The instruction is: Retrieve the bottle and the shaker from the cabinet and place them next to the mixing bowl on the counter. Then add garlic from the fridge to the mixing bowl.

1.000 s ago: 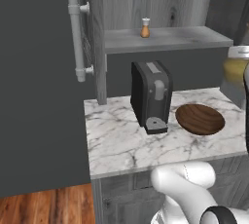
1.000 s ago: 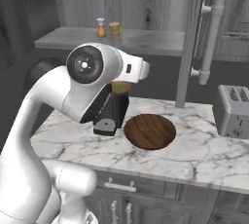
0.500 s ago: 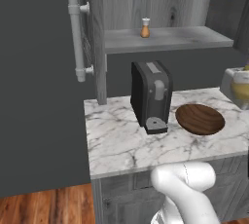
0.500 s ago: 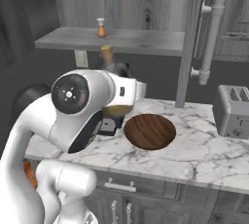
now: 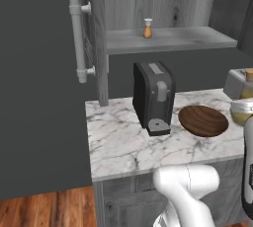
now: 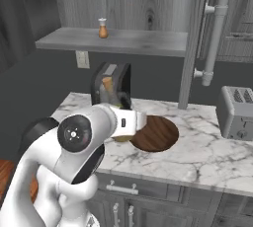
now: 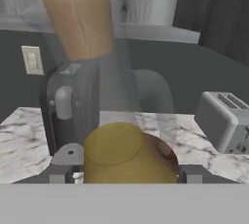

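Bottle (image 7: 109, 135) held in the gripper (image 7: 124, 174), close before the hand camera, yellow liquid in the lower part and cork-brown top tilted up toward the shelf. Fingers (image 7: 58, 173) pressed on both sides of the bottle, so pinching it. Seen also at the right edge of the left base view (image 5: 245, 100), above the counter (image 5: 123, 142) just right of the mixing bowl (image 5: 203, 120), and in the right base view (image 6: 112, 103) between the coffee machine (image 6: 112, 80) and the bowl (image 6: 157, 133), partly hidden behind the arm.

Stands free on the open cabinet shelf (image 6: 123, 41): the shaker (image 6: 103, 28), small, brown below and pale on top, well apart from the gripper. Same shaker in the left base view (image 5: 147, 28).

Open marble in front of the coffee machine (image 5: 153, 97) and toward the left counter edge. Bare marble also between the bowl and the toaster (image 6: 237, 112) on the right. Tall door with a long pale handle (image 5: 79, 38) bordering the counter on the left. Toaster (image 7: 224, 120) at the right in the hand view, well apart from the bottle; not touching.
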You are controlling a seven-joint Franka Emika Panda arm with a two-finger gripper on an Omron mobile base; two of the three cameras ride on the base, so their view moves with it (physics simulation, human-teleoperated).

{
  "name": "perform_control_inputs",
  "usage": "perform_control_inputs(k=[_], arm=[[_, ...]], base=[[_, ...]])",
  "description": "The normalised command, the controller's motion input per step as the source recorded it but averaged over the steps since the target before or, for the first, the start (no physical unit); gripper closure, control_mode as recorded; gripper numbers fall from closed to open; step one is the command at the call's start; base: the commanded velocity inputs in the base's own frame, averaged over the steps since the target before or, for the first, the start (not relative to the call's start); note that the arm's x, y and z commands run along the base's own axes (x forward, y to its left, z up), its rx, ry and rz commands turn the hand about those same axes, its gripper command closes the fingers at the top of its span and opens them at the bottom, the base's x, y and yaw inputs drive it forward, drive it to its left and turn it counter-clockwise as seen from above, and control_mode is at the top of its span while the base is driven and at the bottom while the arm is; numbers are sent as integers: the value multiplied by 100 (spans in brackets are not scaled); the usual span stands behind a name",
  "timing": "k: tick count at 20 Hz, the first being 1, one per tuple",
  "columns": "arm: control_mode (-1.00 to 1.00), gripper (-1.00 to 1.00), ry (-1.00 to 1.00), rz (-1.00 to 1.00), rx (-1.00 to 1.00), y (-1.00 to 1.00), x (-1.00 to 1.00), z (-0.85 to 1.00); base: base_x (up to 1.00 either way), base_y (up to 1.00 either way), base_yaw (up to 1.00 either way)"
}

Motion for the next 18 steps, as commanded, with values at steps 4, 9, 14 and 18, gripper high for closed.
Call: perform_control_inputs(k=[4,9,14,18], arm=[[-100,100,-2,0,0,-5,6,-63],[-100,100,-2,0,8,-31,30,-30],[-100,100,0,0,9,-44,41,-33],[-100,100,-6,0,5,-29,37,-31]], base=[[0,0,0],[0,0,0],[0,0,0],[0,0,0]])
